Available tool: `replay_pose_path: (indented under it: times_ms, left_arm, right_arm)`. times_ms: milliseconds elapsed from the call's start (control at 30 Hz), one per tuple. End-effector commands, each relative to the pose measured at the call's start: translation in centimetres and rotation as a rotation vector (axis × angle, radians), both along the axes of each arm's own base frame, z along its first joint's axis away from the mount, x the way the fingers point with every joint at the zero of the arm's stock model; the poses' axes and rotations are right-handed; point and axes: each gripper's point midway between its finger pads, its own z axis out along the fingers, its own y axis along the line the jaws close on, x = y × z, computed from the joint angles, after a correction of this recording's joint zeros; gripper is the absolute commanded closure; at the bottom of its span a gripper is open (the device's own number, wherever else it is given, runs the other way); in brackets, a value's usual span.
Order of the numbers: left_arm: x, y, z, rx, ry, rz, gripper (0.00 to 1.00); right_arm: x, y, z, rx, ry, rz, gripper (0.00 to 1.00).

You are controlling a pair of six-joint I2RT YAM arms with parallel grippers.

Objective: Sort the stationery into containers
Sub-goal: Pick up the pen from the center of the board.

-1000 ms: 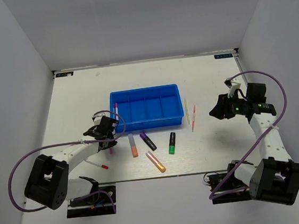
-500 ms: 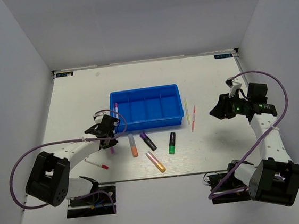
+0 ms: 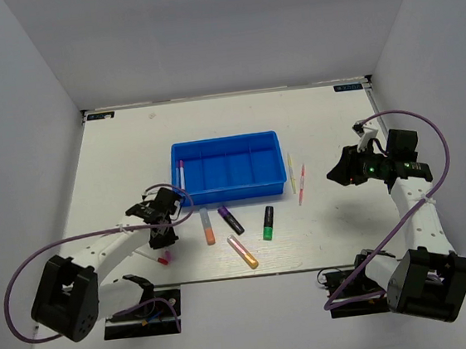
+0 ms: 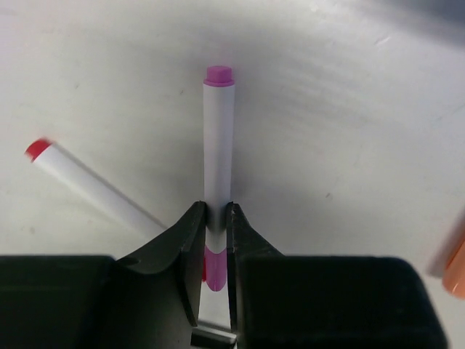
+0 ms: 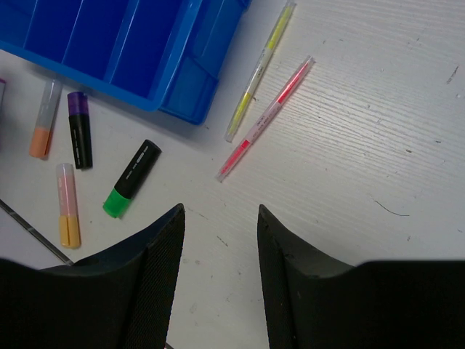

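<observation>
My left gripper [image 4: 216, 211] [image 3: 162, 232] is shut on a white pen with purple ends [image 4: 219, 145], near the table's front left. A white pen with a red cap [image 4: 87, 182] [image 3: 160, 258] lies just left of it. The blue tray [image 3: 228, 168] [image 5: 131, 43] holds a purple-tipped pen [image 3: 180, 173] at its left end. Orange [image 3: 207, 225], purple/black [image 3: 230, 220], green/black [image 3: 268, 222] and pink/orange [image 3: 243, 252] highlighters lie in front of the tray. A yellow pen [image 5: 260, 69] and a pink pen [image 5: 265, 116] lie to its right. My right gripper [image 5: 219, 211] [image 3: 339, 172] hangs open and empty beyond them.
White walls enclose the table [image 3: 114, 154] on the left, back and right. The arms' bases and purple cables [image 3: 26, 271] sit at the near edge. The highlighters lie close together in front of the tray.
My left gripper has pulled back from the tray's left corner toward the near edge and closed on the purple-ended pen. The right arm has not moved.
</observation>
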Motion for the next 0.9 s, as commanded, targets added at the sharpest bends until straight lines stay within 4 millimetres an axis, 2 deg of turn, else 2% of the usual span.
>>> replay_pose_path:
  times_ms: [0, 400, 433, 500, 533, 667, 733, 800, 867]
  left_arm:
    - [-1.4, 0.4, 1.9, -0.004, 0.022, 0.005, 1.0]
    - [0.1, -0.4, 5.3, -0.058, -0.077, -0.003, 1.0]
    - [0.7, -0.8, 6.4, -0.076, -0.109, -0.007, 1.0]
    - [1.0, -0.9, 7.2, -0.082, -0.123, -0.011, 1.0]
    - [1.8, -1.4, 8.7, -0.101, -0.159, -0.014, 1.0]
    - [3.4, -2.4, 12.3, -0.136, -0.231, -0.035, 1.0]
    - [3.9, -2.9, 12.9, -0.145, -0.236, -0.049, 1.0]
    - [5.5, -4.3, 14.5, -0.184, -0.28, -0.09, 1.0]
    - [6.8, -5.7, 15.0, -0.205, -0.285, -0.146, 1.0]
  right_arm:
    - [0.4, 0.1, 1.9, 0.013, -0.052, 0.011, 0.52]
    - [0.3, 0.1, 1.9, 0.017, -0.051, 0.011, 0.52]
    - [0.3, 0.2, 1.8, 0.019, -0.048, 0.016, 0.52]
    - [0.3, 0.2, 1.9, 0.019, -0.049, 0.015, 0.52]
    - [0.4, 0.1, 1.8, 0.016, -0.05, 0.014, 0.52]
    - [0.4, 0.2, 1.7, 0.02, -0.048, 0.018, 0.52]
    - [0.3, 0.3, 1.7, 0.02, -0.047, 0.02, 0.52]
    - [0.3, 0.2, 1.6, 0.019, -0.045, 0.018, 0.52]
    - [0.3, 0.3, 1.6, 0.023, -0.043, 0.021, 0.52]
